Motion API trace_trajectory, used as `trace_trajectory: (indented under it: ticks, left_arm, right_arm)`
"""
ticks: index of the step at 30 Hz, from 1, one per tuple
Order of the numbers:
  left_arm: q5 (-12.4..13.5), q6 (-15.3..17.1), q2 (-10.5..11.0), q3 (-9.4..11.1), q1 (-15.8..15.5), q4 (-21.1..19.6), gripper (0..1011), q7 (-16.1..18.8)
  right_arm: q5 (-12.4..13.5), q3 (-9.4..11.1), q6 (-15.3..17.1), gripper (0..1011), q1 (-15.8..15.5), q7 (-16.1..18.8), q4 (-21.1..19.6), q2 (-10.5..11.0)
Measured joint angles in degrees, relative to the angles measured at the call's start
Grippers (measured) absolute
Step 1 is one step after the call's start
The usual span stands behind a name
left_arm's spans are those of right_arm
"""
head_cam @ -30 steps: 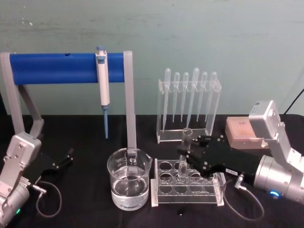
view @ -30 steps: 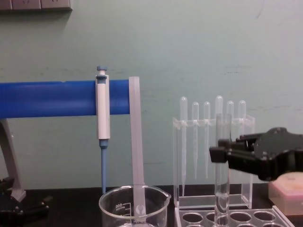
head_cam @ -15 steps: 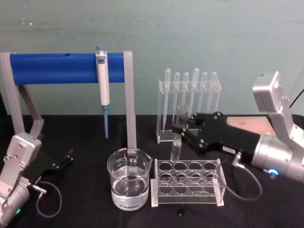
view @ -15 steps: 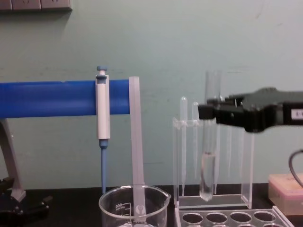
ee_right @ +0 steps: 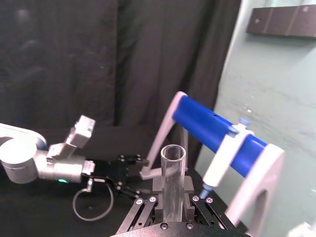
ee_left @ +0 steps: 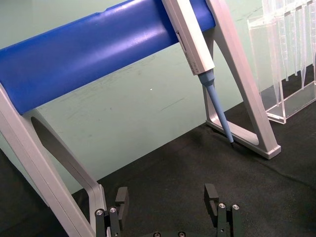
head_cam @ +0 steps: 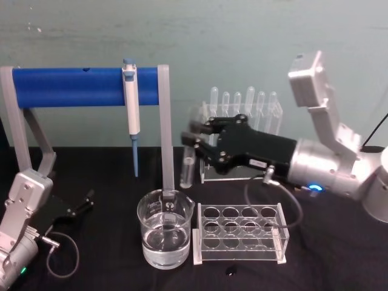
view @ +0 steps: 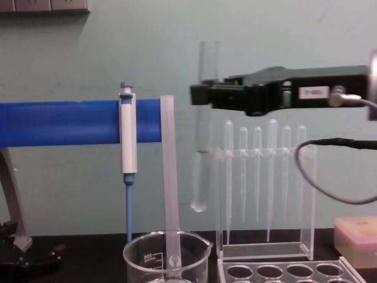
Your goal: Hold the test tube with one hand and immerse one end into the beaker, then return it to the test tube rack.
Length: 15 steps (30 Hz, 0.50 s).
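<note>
One test tube (head_cam: 188, 168). One beaker (head_cam: 165, 236). One test tube rack (head_cam: 239, 251), eight holes in two rows of four. Six pipettes (view: 257, 171) in one clear stand (view: 265, 250). One pipettor (head_cam: 131, 103). One blue-barred frame (head_cam: 73, 86). One pink box (view: 356, 239). Two pincers: left pincer (ee_left: 167, 193), right pincer (head_cam: 193, 142).

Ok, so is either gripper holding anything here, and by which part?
The right gripper clamps the test tube on its upper part, somewhat below the rim, with the tube in the air. The left gripper is open and empty.
</note>
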Motion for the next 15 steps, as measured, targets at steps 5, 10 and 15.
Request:
trace_trajectory:
  ticks: [5,10,15]
  left_arm:
    - [0.0,0.0,0.0,0.0,0.0,0.0,1000,0.0]
    - [0.0,0.0,0.0,0.0,0.0,0.0,1000,0.0]
    - [0.0,0.0,0.0,0.0,0.0,0.0,1000,0.0]
  right_arm:
    - [0.3,-2.5,-0.1,227,2.2,0.8,2.2,-2.0]
    - [0.3,-4.0,-0.4,227,2.7,0.8,3.1,-2.4]
    - [0.4,-4.8,-0.9,227,2.2,0.8,3.6,-2.2]
